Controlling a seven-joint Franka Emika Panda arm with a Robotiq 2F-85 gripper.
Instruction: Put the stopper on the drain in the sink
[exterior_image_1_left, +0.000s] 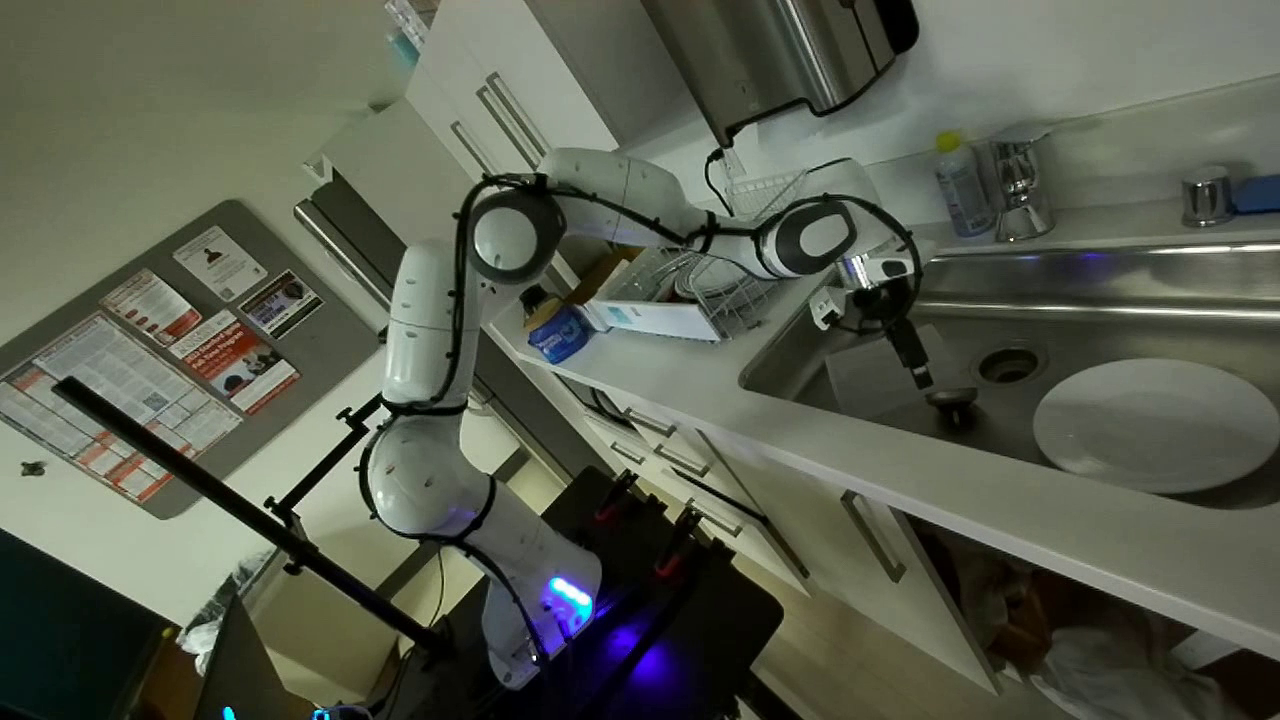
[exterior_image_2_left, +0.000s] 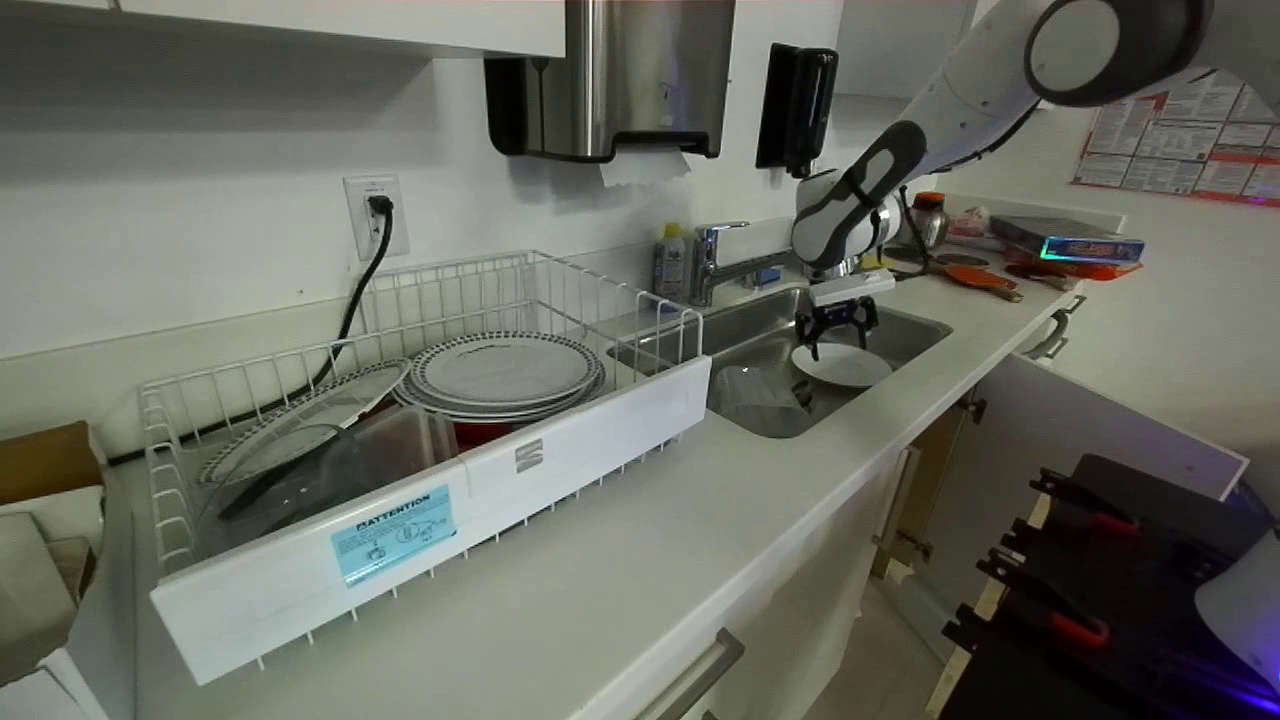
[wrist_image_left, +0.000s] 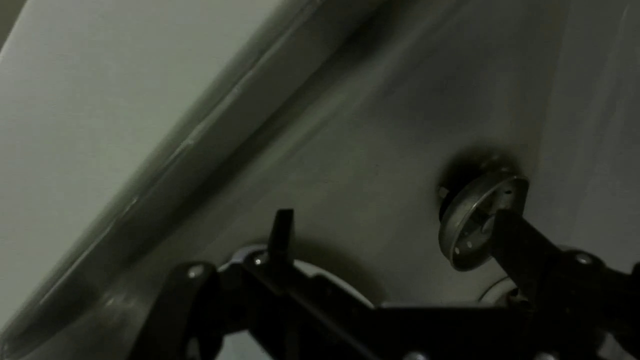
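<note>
The metal basket-type stopper (exterior_image_1_left: 952, 398) lies tilted on the floor of the steel sink (exterior_image_1_left: 1090, 285). In the wrist view the stopper (wrist_image_left: 467, 235) shows its open bowl with small holes. The round drain (exterior_image_1_left: 1010, 364) is uncovered beside it; in the wrist view the drain (wrist_image_left: 495, 291) is mostly hidden behind a finger. My gripper (wrist_image_left: 395, 214) is open with nothing between its fingers. In the wrist view the right finger overlaps the stopper's edge; whether they touch, I cannot tell. In an exterior view the gripper (exterior_image_2_left: 838, 345) points down into the sink.
A white plate (exterior_image_1_left: 1155, 425) lies in the sink near the drain. A translucent flat-sided item (exterior_image_2_left: 755, 388) sits at the sink's other end. The faucet (exterior_image_2_left: 708, 265) and a yellow-capped bottle (exterior_image_2_left: 670, 262) stand behind. A dish rack (exterior_image_2_left: 430, 470) stands on the counter.
</note>
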